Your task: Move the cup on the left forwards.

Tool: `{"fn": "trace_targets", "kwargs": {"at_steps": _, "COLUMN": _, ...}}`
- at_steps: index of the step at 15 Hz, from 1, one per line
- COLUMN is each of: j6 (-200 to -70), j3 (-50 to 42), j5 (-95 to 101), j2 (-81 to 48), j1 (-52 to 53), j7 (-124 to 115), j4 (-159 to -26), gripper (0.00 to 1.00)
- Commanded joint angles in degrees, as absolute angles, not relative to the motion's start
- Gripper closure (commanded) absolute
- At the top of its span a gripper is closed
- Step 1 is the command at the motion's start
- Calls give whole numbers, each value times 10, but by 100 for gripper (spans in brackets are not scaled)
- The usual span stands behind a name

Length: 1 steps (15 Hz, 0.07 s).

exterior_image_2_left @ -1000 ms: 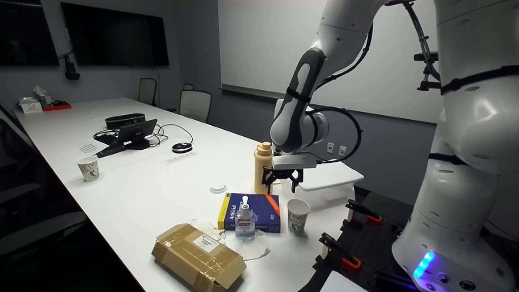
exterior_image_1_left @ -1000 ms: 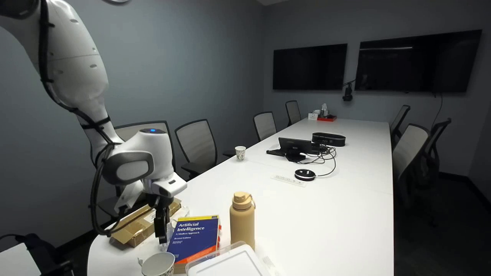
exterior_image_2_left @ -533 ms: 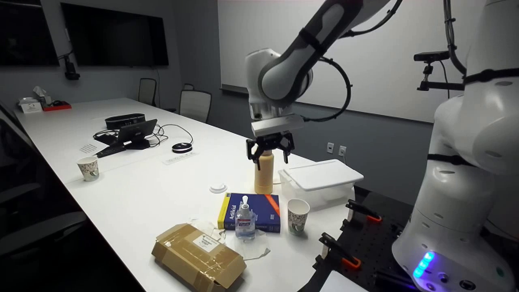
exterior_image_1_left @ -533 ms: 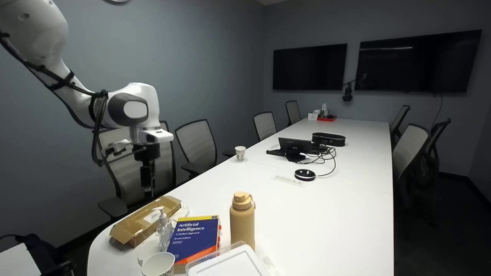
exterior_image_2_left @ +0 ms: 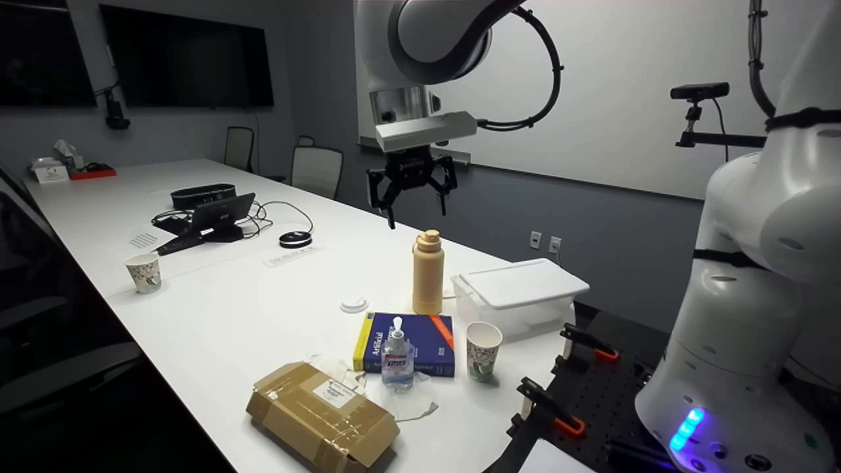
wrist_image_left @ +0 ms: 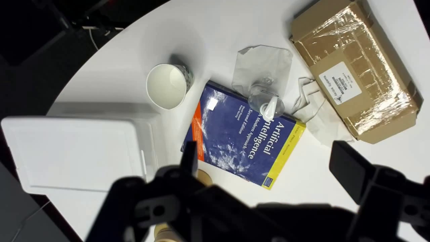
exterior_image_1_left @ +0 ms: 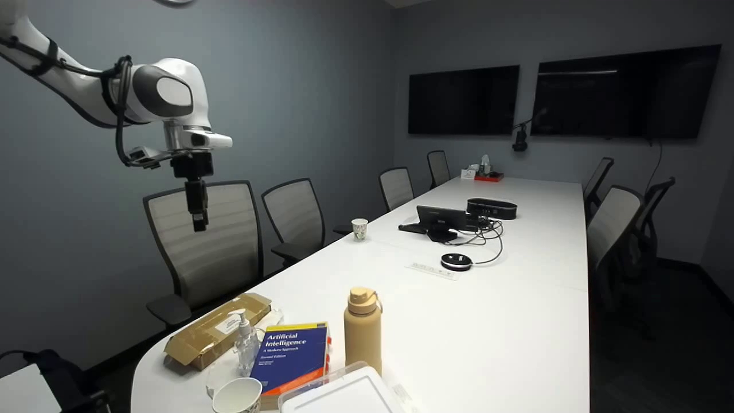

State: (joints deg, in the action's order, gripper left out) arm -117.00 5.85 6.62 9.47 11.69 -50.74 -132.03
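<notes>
Two white paper cups with a leafy print and no handle stand upright. The near cup shows in both exterior views (exterior_image_1_left: 237, 396) (exterior_image_2_left: 483, 353), beside the blue book, and in the wrist view (wrist_image_left: 167, 86). The far cup shows in both exterior views (exterior_image_1_left: 359, 229) (exterior_image_2_left: 143, 273), by the table's long edge; it is out of the wrist view. The tan bottle (exterior_image_1_left: 362, 335) (exterior_image_2_left: 428, 272) stands behind the book. My gripper (exterior_image_1_left: 199, 223) (exterior_image_2_left: 418, 220) is open and empty, high above the table; in the wrist view its fingers (wrist_image_left: 263, 148) are wide apart.
The blue book (exterior_image_2_left: 410, 345), a sanitizer bottle (exterior_image_2_left: 397, 364), a cardboard box (exterior_image_2_left: 322, 417) and a lidded clear bin (exterior_image_2_left: 525, 292) surround the near cup. A small white lid (exterior_image_2_left: 354, 304) lies by the bottle. A tablet and cables (exterior_image_2_left: 220, 213) stand farther along the table.
My gripper has risen well above the table, from a lower height above the book's top, and moved farther along the table, away from the robot's base. It stays open. The cups and other objects have not moved.
</notes>
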Motion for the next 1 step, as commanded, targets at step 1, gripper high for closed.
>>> {"fn": "trace_targets", "kwargs": {"at_steps": 1, "j6": -1146, "j3": 79, "j5": 51, "j2": 100, "j1": 98, "j7": -486, "j4": -1300, "gripper": 0}}
